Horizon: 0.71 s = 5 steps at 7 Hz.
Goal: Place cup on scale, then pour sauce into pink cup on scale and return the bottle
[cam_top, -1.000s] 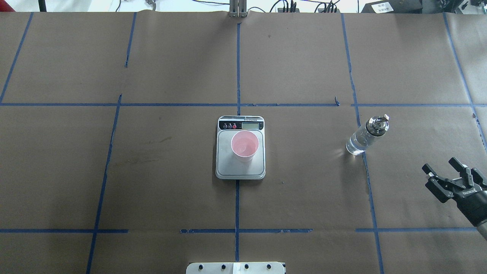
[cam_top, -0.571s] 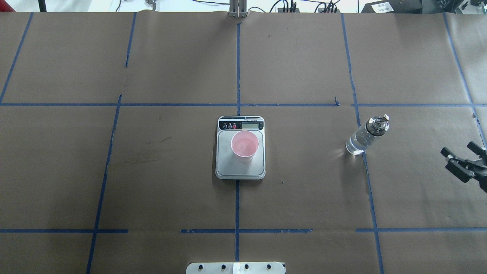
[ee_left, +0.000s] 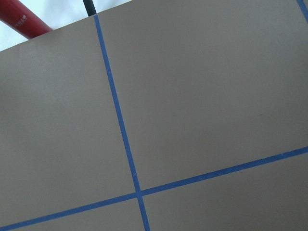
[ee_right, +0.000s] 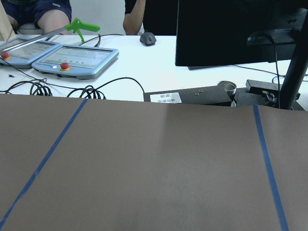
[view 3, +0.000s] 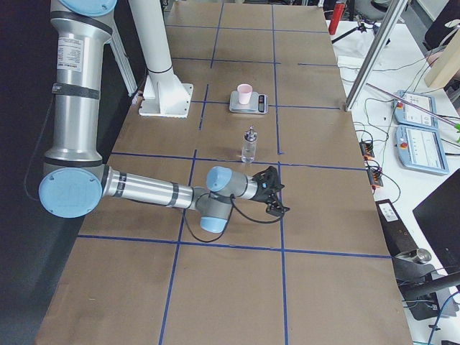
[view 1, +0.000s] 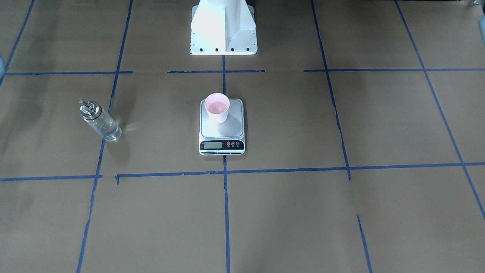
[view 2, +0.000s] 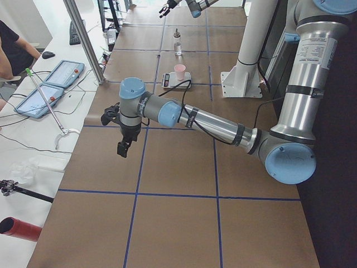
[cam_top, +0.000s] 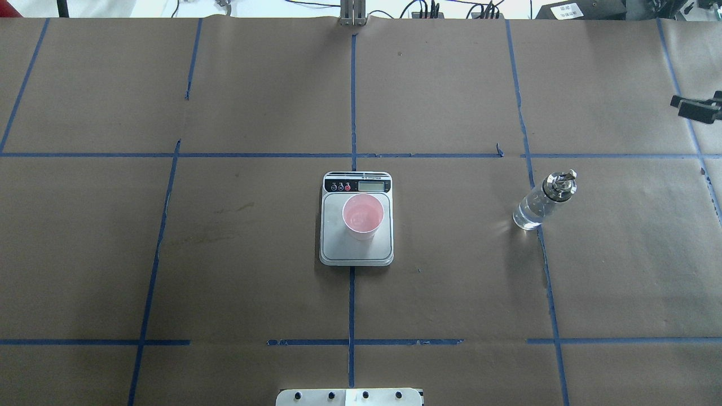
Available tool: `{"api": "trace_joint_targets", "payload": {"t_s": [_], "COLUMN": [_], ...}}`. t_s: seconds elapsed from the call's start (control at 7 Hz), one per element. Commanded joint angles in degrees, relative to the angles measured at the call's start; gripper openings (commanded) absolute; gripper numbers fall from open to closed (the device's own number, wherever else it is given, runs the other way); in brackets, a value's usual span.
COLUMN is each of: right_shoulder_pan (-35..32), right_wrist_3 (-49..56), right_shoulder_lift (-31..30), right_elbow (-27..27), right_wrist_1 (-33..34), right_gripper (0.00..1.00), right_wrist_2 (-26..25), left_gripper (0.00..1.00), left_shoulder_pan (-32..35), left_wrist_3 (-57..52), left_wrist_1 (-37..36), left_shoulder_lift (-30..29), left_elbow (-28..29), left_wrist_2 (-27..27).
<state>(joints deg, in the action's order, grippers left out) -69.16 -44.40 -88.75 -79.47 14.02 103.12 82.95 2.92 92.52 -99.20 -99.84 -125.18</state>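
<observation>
Across the counter (cam_top: 451,293) lies brown paper ruled into squares by blue tape lines (cam_top: 352,304). Over its left end, towards the far edge, the left arm (view 2: 212,120) stretches out low with the left gripper (view 2: 121,148) pointing down at the paper; its fingers are apart. At the right edge, towards the far corner, the right gripper (cam_top: 685,105) hangs above the paper with its fingers apart, holding nothing, well apart from the bottle. At the counter's middle sits the scale (cam_top: 356,248), its black display strip turned to the far edge. The bottle (cam_top: 541,203) stands upright on the paper between the scale and the right edge, well apart from both. The cup (cam_top: 362,216) stands upright near the middle of the scale's platform. Clear sauce (cam_top: 527,217) fills the bottle's lower part.
</observation>
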Motion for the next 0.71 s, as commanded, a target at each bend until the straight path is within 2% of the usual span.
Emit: {"api": "trace_joint_targets", "payload": {"t_s": [0.0, 0.29, 0.43, 0.57], "right_shoulder_pan": [-11.7, -18.9, -20.7, -20.9], "right_wrist_3": [10.8, 24.9, 37.2, 45.0], "right_shoulder_lift": [9.5, 12.3, 12.5, 14.5], "right_elbow": [0.1, -0.6, -0.9, -3.4], "right_wrist_1": [21.7, 46.4, 57.7, 72.7], "right_gripper": [1.0, 1.0, 1.0, 1.0], "right_wrist_2": [14.6, 27.3, 28.4, 28.5], "left_gripper": [1.0, 1.0, 1.0, 1.0], "left_shoulder_pan": [0.0, 0.0, 1.2, 3.7], "left_wrist_3": [0.0, 0.0, -0.3, -6.0], "left_wrist_1": [0.2, 0.4, 0.6, 0.1], "left_shoulder_lift": [0.0, -0.1, 0.2, 0.6], "left_elbow": [1.3, 4.4, 5.0, 6.2], "left_wrist_2": [-0.1, -2.2, -4.4, -4.8]}}
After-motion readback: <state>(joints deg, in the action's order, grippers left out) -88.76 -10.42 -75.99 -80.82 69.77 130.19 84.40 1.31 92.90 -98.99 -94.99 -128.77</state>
